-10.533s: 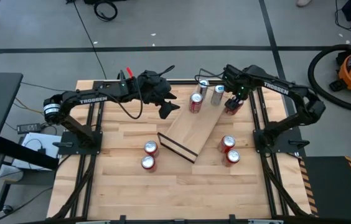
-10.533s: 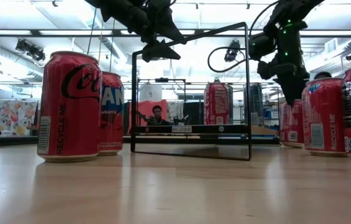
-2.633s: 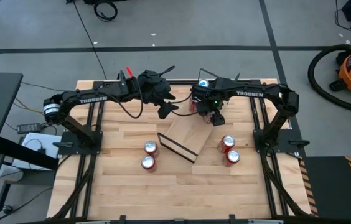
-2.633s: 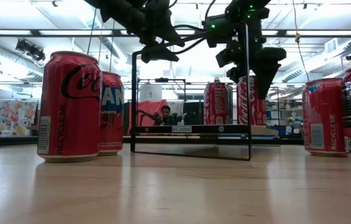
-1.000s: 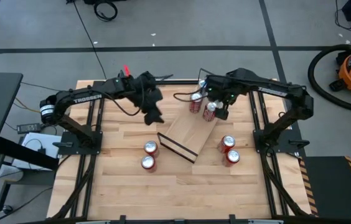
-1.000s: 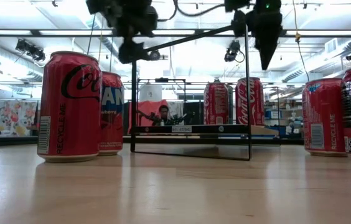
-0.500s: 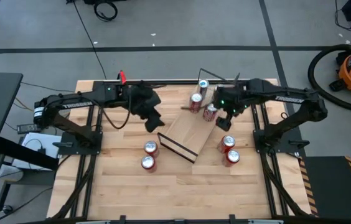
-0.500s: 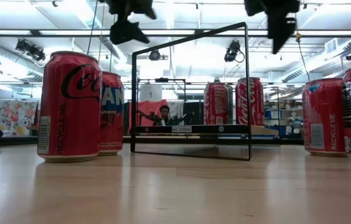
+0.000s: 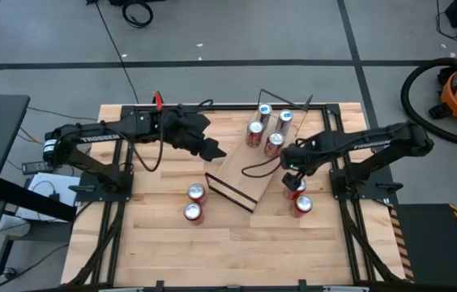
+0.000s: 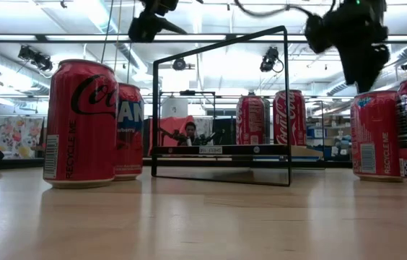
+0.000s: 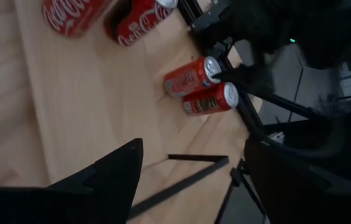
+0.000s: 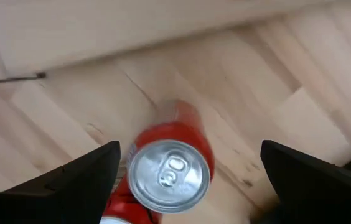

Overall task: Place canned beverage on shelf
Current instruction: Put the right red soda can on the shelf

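Observation:
The shelf [image 9: 246, 169], a light-wood board with a thin black wire frame, lies slantwise on the table's middle. Red cans [image 9: 274, 143] [image 9: 255, 130] stand upright on its far part, and two more [image 9: 264, 112] behind them. My right gripper [image 9: 293, 173] is open and hovers just above one can [image 12: 169, 171] of a pair [image 9: 296, 187] right of the shelf; its fingers stand on either side of the can's top, apart from it. My left gripper [image 9: 215, 150] is open and empty, in the air over the shelf's left edge.
Two more red cans [image 9: 196, 192] [image 9: 192, 212] stand at the near left of the shelf. The pair's second can [image 9: 302, 203] stands close to the near side of the one under my right gripper. The shelf's wire frame [image 10: 221, 108] rises at both ends.
My right gripper has left the can on the shelf's far part and gone toward the table's near right, coming over the pair of cans right of the shelf. My left gripper has shifted a little toward the shelf. One red can has been moved onto the shelf's far part; the other cans have stayed where they were.

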`<action>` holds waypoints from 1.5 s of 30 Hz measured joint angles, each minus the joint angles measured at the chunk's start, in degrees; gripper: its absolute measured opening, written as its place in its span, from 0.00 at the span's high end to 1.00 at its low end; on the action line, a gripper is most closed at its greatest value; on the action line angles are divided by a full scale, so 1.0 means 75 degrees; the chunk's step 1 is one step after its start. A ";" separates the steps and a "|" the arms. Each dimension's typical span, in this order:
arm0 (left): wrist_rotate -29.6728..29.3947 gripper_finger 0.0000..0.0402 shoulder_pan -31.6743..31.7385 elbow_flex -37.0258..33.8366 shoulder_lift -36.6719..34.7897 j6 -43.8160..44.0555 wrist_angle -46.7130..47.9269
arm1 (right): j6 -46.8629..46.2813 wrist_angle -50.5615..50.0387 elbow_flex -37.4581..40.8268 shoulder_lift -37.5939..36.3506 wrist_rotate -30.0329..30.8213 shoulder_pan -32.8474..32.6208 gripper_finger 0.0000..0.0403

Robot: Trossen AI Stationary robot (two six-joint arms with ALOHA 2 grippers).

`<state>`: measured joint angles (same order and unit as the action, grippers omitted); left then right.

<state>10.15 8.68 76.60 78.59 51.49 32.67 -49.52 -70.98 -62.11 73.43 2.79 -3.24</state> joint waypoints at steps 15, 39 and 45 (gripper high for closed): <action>0.0479 0.28 0.0043 -0.0009 -0.0136 -0.0720 0.0065 | -0.1312 0.0654 0.0516 0.0054 -0.0158 -0.0300 0.01; 0.1085 0.28 0.1031 -0.0009 -0.1084 -0.2206 0.0669 | -0.1821 -0.0066 -0.0300 0.0196 -0.0725 -0.0244 0.01; 0.1087 0.28 0.1214 -0.0009 -0.1078 -0.2428 0.0829 | -0.2060 -0.0126 -0.0300 0.0760 -0.0797 -0.0415 0.01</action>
<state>18.31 17.79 76.53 70.50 33.27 38.88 -64.97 -71.92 -64.36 79.13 -3.19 -6.35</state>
